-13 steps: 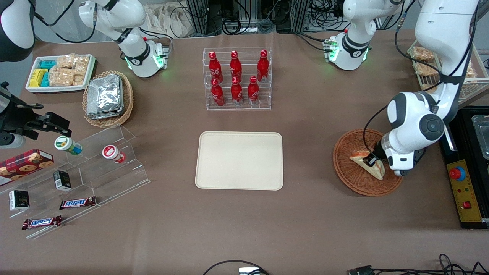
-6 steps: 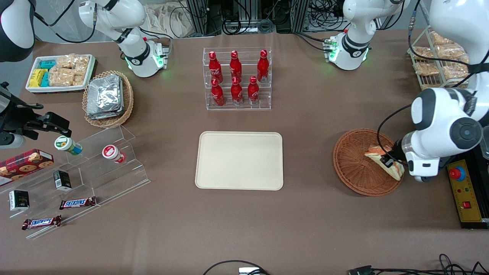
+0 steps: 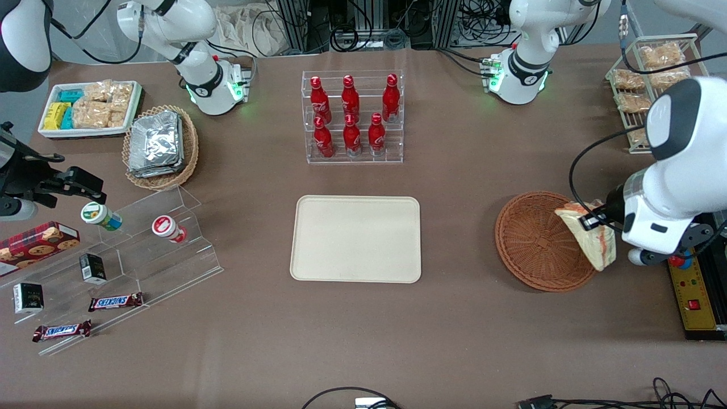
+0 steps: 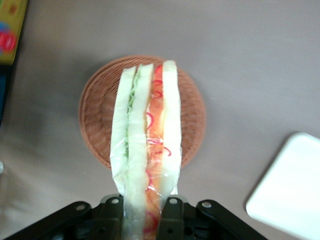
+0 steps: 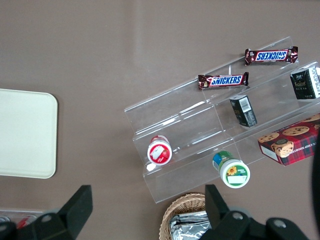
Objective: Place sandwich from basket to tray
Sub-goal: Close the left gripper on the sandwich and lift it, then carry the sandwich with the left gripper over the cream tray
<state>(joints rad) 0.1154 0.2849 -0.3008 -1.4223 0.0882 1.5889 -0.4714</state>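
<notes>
gripper (image 3: 597, 220) clamped on sandwich (image 3: 589, 241) | sandwich held aloft above basket (image 3: 528, 244) rim, long edge pointing away from fingers | tray (image 3: 356, 238) lies beside basket, toward parked arm's end | carry judged next

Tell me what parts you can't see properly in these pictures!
- Left arm's gripper, above the round reddish-brown wicker basket: front view, fingertips hidden by the wrapped triangular sandwich it holds.
- Sandwich: left wrist view, its held end is cut off by the picture's edge.
- Flat cream-beige tray: left wrist view, only two corners show; the edge cuts the rest.
</notes>
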